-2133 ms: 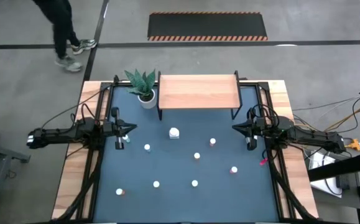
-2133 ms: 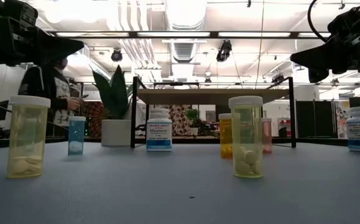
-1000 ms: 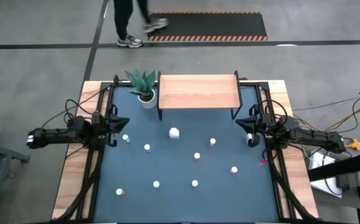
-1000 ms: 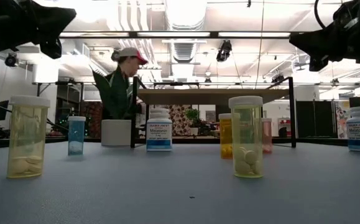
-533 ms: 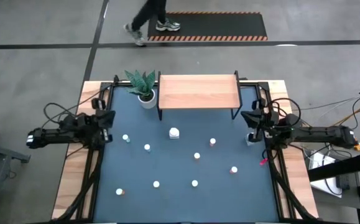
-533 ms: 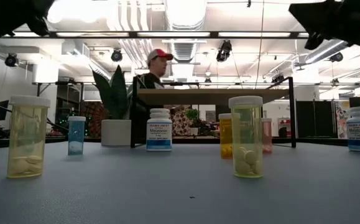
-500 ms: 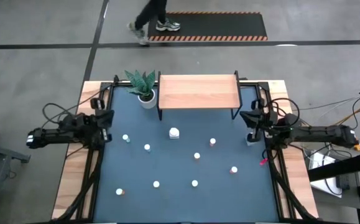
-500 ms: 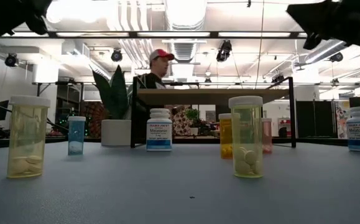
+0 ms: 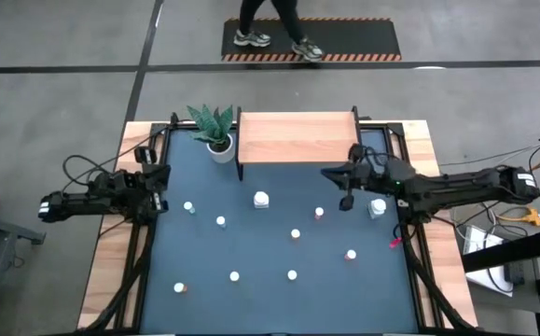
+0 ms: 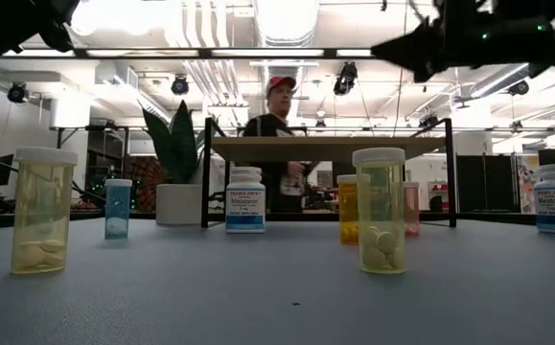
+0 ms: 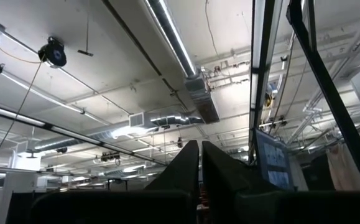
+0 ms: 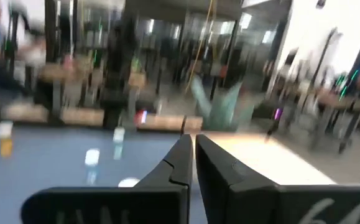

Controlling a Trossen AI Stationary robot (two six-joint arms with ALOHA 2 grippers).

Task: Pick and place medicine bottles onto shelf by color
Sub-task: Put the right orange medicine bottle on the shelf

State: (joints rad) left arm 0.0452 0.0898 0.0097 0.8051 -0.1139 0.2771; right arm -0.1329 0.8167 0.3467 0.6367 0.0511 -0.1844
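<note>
Right claw (image 9: 326, 172), pressed together, has moved from frame right to centre, beside shelf (image 9: 297, 137); low view alone reveals bottle labels; left claw (image 9: 164, 175) pressed together, frame left.

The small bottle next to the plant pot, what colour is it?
Blue with a white cap, clearest in the low view; it stands left of the pot.
</note>
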